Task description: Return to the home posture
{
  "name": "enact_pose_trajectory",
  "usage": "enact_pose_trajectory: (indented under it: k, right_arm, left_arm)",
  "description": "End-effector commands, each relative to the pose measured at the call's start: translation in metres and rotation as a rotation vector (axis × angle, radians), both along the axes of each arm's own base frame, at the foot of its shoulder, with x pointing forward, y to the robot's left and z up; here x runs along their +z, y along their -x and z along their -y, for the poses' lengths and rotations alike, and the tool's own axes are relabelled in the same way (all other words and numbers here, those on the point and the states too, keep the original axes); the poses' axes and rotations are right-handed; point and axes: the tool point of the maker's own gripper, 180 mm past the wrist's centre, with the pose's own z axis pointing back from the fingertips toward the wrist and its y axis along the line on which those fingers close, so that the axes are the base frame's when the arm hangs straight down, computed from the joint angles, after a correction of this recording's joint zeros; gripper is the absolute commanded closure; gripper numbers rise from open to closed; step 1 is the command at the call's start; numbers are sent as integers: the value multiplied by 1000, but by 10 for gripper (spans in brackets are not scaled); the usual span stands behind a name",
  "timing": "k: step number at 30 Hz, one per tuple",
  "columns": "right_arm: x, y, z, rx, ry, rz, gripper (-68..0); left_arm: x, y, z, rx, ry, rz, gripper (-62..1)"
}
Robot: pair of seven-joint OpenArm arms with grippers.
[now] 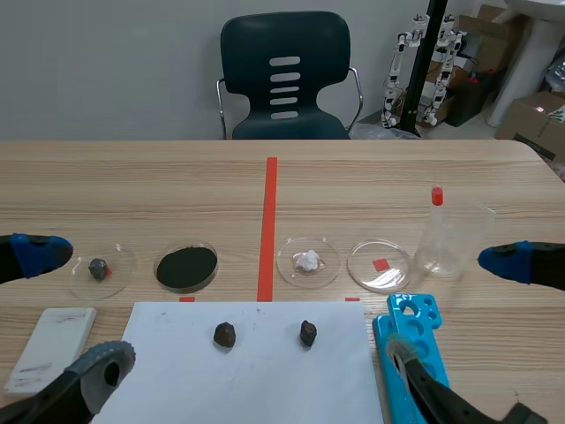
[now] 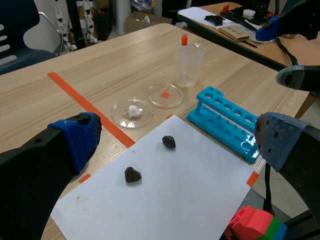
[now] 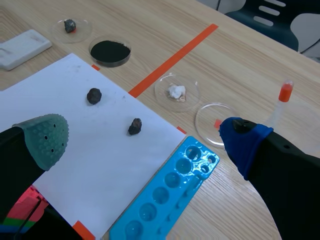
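Left fingers (image 2: pixel 80 137): spread wide, holding nothing; low at 9 o'clock of the paper, above the white block.
Right fingers (image 3: pixel 242 137): spread wide, holding nothing; low at 3 o'clock of the paper, above the rack.
Paper (image 1: pixel 256 384): white sheet flat on the bench (image 1: pixel 397 172).
Stones: first stone (image 1: pixel 224 335) on the paper, second stone (image 1: pixel 307 333) at its 3 o'clock, apart; both dark.
Rack (image 1: pixel 417 329): blue, round holes, just beside the paper at 3 o'clock.
White block (image 1: pixel 53 340): flat, just beside the paper at 9 o'clock.
Dishes: a row at 12 o'clock of the paper, running 9 to 3: grey-lump dish (image 1: pixel 122 261), black-powder dish (image 1: pixel 158 269), white-lump dish (image 1: pixel 327 265), bare dish (image 1: pixel 395 276) over a red mark.
Cup (image 1: pixel 461 246): clear, at 3 o'clock of the bare dish; whether the red cap (image 1: pixel 436 196) stands in or behind it, I cannot tell.
Chair (image 1: pixel 284 97): dark, beyond the bench at 12 o'clock.
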Motion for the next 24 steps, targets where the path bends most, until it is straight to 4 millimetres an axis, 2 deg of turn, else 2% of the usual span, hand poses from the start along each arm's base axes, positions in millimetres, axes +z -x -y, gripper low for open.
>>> enact_pose_trajectory:
  k: [1, 6, 13, 24]
  right_arm:
    - [6, 1, -3, 28, 2, 21, -638]
    - [3, 10, -6, 71, 16, 7, -638]
    - [20, 8, -14, 111, -27, 74, -638]
    - [19, 10, -16, 138, 7, 94, -638]
  left_arm:
    - [7, -1, 2, 5, 32, 16, -623]
    - [7, -1, 2, 5, 33, 16, -623]
    - [7, -1, 2, 5, 33, 16, -623]
    - [7, -1, 2, 5, 33, 16, -623]
